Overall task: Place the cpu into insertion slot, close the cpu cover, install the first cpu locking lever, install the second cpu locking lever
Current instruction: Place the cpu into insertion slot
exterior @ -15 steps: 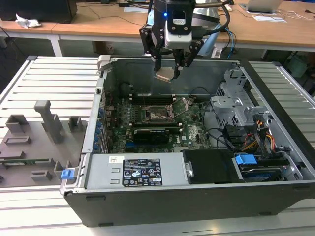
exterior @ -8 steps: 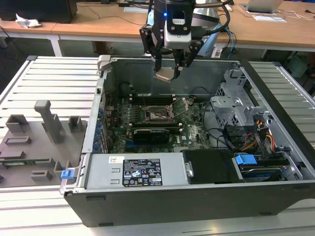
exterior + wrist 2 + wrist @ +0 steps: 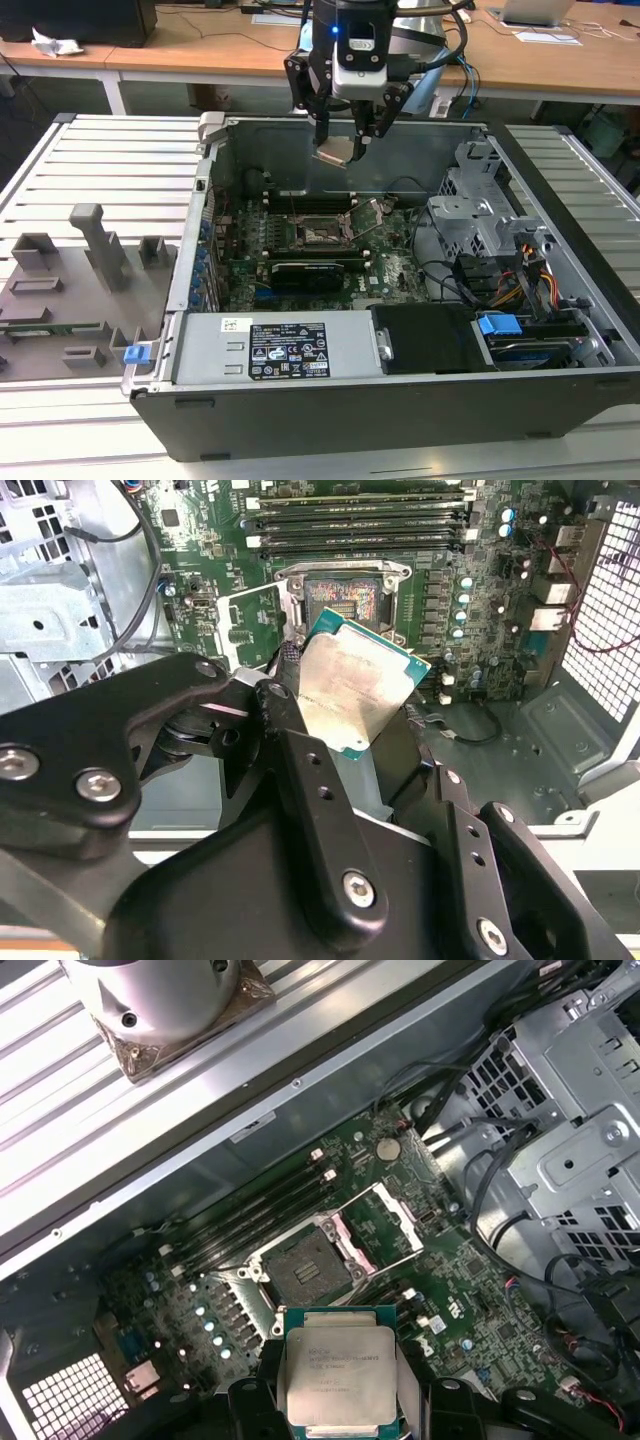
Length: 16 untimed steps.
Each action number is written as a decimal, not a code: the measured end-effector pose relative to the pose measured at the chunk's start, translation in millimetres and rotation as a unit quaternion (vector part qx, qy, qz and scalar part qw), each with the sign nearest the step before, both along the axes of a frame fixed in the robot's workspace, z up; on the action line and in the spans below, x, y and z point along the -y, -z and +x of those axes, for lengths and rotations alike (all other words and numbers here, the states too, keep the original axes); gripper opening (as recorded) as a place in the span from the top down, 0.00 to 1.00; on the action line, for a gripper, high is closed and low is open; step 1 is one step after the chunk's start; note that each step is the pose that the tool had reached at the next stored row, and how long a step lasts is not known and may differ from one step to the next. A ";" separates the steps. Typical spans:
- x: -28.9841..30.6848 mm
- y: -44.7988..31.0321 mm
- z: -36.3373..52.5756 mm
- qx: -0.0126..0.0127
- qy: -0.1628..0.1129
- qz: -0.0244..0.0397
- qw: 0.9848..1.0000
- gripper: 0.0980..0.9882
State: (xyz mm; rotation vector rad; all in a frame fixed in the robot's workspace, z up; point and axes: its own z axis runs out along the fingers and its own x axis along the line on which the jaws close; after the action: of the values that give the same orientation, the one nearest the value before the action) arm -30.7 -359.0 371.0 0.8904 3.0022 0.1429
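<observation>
My gripper [image 3: 341, 148] hangs over the back of the open computer case, shut on the cpu [image 3: 334, 154] by its two side edges. The cpu [image 3: 352, 683] is a flat square chip with a dull silver top and a green rim, held tilted. In the first wrist view the cpu [image 3: 340, 1372] sits between the black fingers [image 3: 262, 1392]. It hangs above the motherboard, short of the insertion slot [image 3: 305, 1268]. The insertion slot [image 3: 345, 602] lies bare and dark. Beside it the cpu cover [image 3: 405, 1218], a silvery frame, is swung up and open; the cpu cover [image 3: 250, 592] stands clear of the slot.
A green motherboard [image 3: 395, 265] lies in the case with memory slots [image 3: 355, 520] behind the socket and a black card [image 3: 305, 270] in front. A metal drive cage [image 3: 480, 215] and cables stand at the exterior view's right, a power supply [image 3: 290, 350] at the front, a grey fixture tray [image 3: 70, 300] outside.
</observation>
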 end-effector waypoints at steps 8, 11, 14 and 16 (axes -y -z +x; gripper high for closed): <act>0.0 0.4 0.0 0.000 0.016 0.000 1.000 0.52; 0.0 0.5 0.0 0.000 0.021 0.000 1.000 0.52; 0.0 0.6 0.0 0.000 0.026 0.000 1.000 0.52; 0.0 0.6 0.0 0.000 0.028 0.000 1.000 0.52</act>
State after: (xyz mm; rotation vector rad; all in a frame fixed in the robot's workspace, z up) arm -30.7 -359.0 370.3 0.9745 2.9733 0.1425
